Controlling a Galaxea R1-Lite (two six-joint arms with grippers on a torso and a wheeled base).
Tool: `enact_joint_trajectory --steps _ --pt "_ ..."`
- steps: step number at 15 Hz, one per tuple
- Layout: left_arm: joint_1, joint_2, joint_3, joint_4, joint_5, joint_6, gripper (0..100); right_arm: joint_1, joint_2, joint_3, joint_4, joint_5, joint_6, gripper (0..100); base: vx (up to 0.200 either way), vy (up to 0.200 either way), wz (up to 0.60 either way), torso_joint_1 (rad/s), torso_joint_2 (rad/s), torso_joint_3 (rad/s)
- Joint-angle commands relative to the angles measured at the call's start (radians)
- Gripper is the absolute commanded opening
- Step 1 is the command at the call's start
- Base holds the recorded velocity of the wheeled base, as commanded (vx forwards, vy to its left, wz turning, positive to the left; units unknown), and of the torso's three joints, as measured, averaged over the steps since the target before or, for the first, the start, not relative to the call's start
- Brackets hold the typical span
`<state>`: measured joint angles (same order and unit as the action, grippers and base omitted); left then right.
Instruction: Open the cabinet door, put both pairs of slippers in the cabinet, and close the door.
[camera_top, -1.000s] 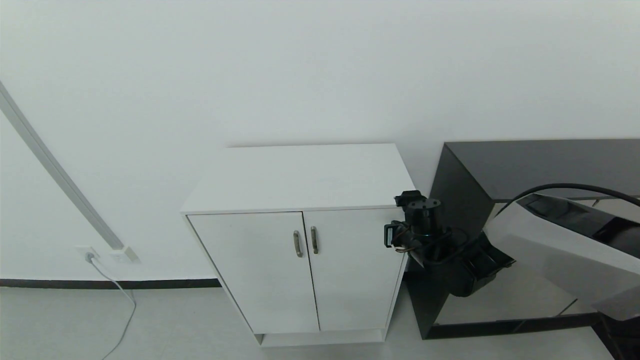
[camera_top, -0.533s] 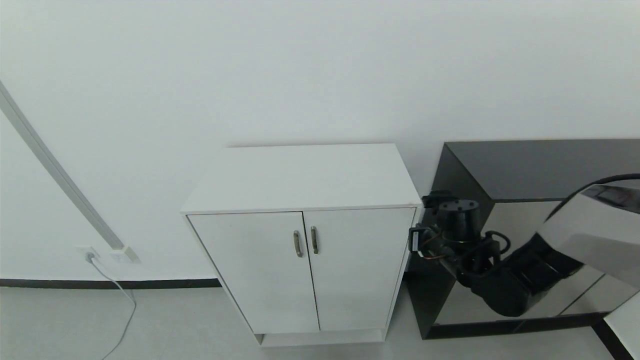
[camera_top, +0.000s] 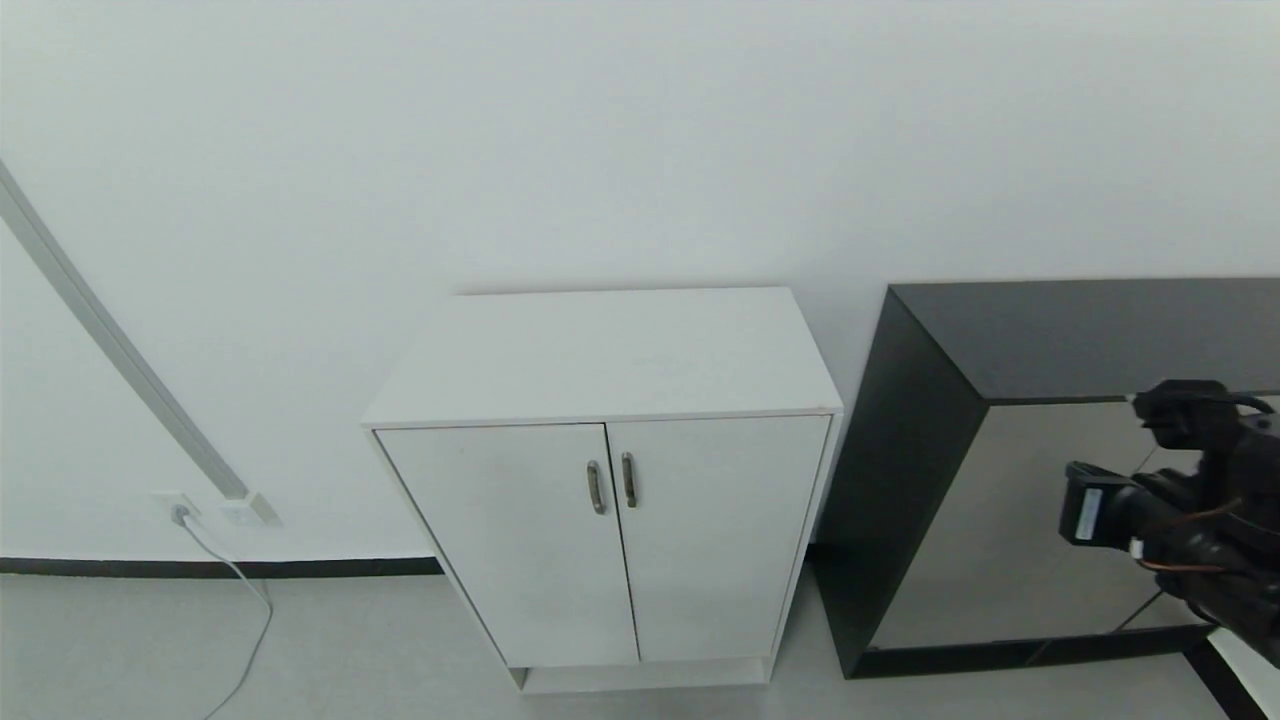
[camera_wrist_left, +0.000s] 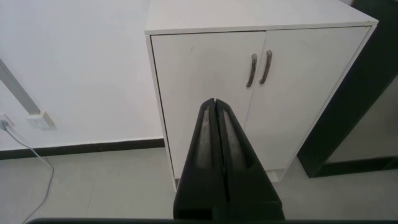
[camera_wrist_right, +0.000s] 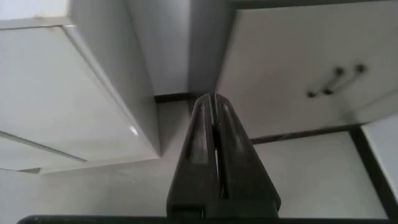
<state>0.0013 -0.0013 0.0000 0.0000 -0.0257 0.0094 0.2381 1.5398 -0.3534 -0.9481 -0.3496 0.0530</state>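
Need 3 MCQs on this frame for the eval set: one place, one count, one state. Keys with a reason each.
1. What stands beside the white cabinet, on the robot's right?
A. a black cabinet
B. a red chair
C. a laundry basket

2. How many handles are on its doors?
A. one
B. two
C. four

3. How do the doors stand?
A. both shut
B. left one open
C. right one open

Key:
1 A: the head view shows the dark cabinet next to the white cabinet's right side.
2 B: one handle sits on each door, near the middle seam.
3 A: both fronts lie flush with the frame.
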Motion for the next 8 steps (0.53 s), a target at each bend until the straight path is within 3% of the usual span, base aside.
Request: enact_joint_trajectory --steps 1,4,6,8 --pt "0.0 0.001 0.0 0.0 0.0 0.0 0 -0.128 -0.337 0.192 0.035 0.135 -0.076 0 0.0 0.0 0.0 0.0 0.0 0.0" --pt "0.0 0.001 0.0 0.0 0.0 0.0 0 -0.14 -0.578 0.271 0.196 0.198 -0.087 0 0.0 0.0 0.0 0.0 0.0 0.0" --pt "0.0 0.001 0.0 0.0 0.0 0.0 0 -0.14 -0.803 0.272 0.465 0.227 -0.084 0 0.0 0.0 0.0 0.0 0.0 0.0" --pt "0.0 0.001 0.0 0.0 0.0 0.0 0 -0.138 -0.931 0.274 0.618 0.231 -0.081 0 0.0 0.0 0.0 0.0 0.0 0.0"
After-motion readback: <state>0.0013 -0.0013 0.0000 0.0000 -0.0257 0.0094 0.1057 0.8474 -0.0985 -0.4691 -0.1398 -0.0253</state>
